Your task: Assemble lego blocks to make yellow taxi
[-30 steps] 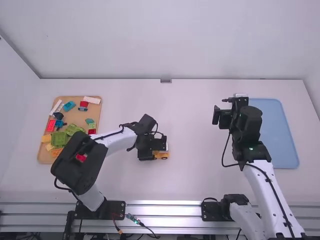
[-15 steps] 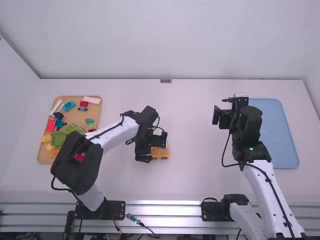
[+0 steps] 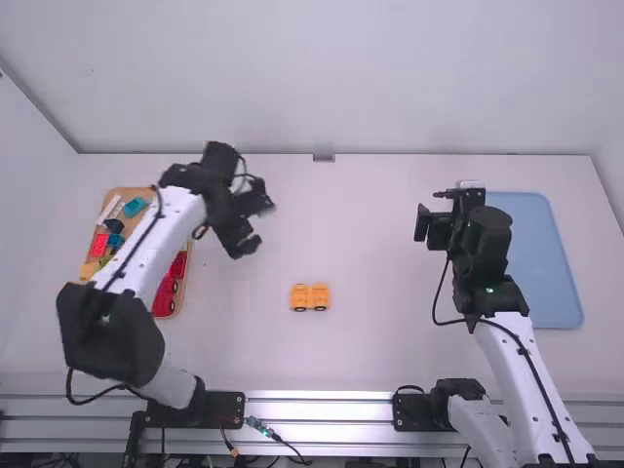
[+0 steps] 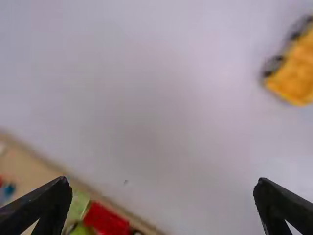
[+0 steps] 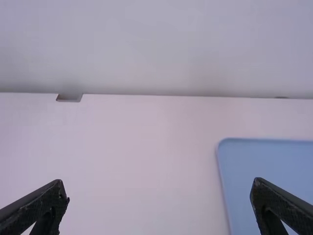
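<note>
The blue tray (image 3: 552, 261) looks smooth, matt plastic.

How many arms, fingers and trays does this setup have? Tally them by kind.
Arms: 2, left arm and right arm
Fingers: 4, two on the left gripper, two on the right gripper
Trays: 2, tan tray and blue tray
Total: 8

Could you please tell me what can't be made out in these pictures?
- What lies on the covered part of the brown tray: high view, hidden by the left arm.
- Whether the two yellow blocks are joined: high view, too small.
- The rest of the yellow blocks: left wrist view, cut off by the edge.
- The blue block's shape: left wrist view, blurred.
</note>
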`<action>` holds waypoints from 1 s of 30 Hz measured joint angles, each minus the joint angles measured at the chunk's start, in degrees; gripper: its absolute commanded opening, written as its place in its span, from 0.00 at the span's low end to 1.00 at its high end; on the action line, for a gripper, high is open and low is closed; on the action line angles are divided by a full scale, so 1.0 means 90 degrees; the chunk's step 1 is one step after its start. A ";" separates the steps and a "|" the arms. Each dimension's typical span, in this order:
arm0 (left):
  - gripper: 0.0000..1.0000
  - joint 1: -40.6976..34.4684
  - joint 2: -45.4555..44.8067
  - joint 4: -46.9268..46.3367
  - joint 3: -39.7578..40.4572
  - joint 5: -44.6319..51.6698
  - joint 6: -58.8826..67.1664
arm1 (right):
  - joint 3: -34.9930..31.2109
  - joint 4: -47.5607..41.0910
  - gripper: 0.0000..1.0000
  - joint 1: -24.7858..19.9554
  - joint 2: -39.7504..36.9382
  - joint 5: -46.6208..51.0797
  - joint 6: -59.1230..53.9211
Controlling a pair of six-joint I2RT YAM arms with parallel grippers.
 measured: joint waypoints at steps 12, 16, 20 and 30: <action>0.99 0.4211 -0.0573 0.1642 -0.0160 -0.0136 -0.4354 | 0.0000 0.0177 0.99 0.0000 0.0000 -0.0177 0.0005; 0.99 0.5316 -0.0491 0.1702 -0.0464 -0.0265 -0.6608 | 0.0000 0.0177 0.99 -0.0002 0.0000 -0.0204 -0.0024; 0.99 0.5870 -0.0420 0.1688 -0.0896 0.0063 -0.8274 | 0.0000 0.0180 0.99 0.0000 0.0000 -0.0214 -0.0024; 0.72 0.6241 -0.0401 0.2705 -0.2273 0.0699 -1.0792 | 0.0000 0.0168 0.99 0.0000 0.0000 -0.0245 0.0000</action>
